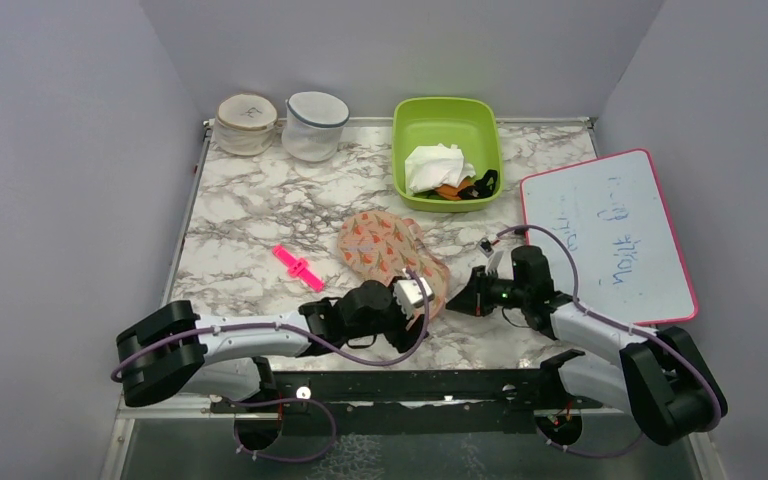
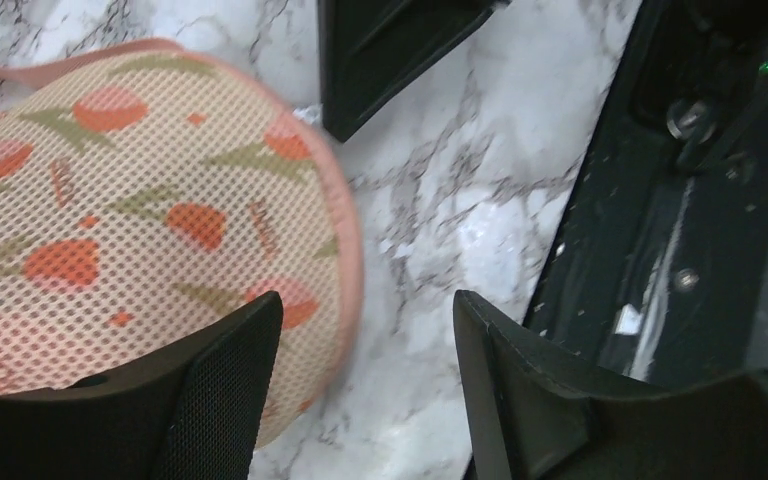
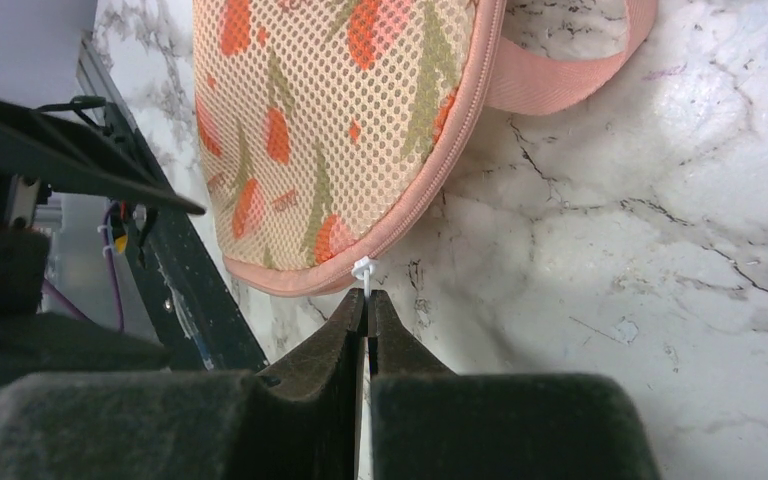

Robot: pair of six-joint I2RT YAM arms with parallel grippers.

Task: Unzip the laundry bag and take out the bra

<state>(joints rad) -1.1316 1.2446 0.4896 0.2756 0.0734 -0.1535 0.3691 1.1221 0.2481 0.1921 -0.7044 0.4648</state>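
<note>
The peach mesh laundry bag (image 1: 385, 250) lies zipped in the middle of the table, near its front. It also shows in the left wrist view (image 2: 140, 220) and the right wrist view (image 3: 340, 120). My right gripper (image 3: 366, 300) is shut on the bag's white zip pull (image 3: 363, 270) at its near right edge; in the top view this gripper (image 1: 470, 292) sits just right of the bag. My left gripper (image 2: 365, 330) is open at the bag's near edge, with its left finger (image 2: 210, 390) over the mesh; it also shows in the top view (image 1: 420, 292). The bra is hidden.
A green bin (image 1: 447, 150) with a white cloth and a small black-and-orange garment stands at the back. Two round white mesh tubs (image 1: 280, 122) stand at the back left. A pink clip (image 1: 297, 266) lies left of the bag. A whiteboard (image 1: 605, 232) lies at the right.
</note>
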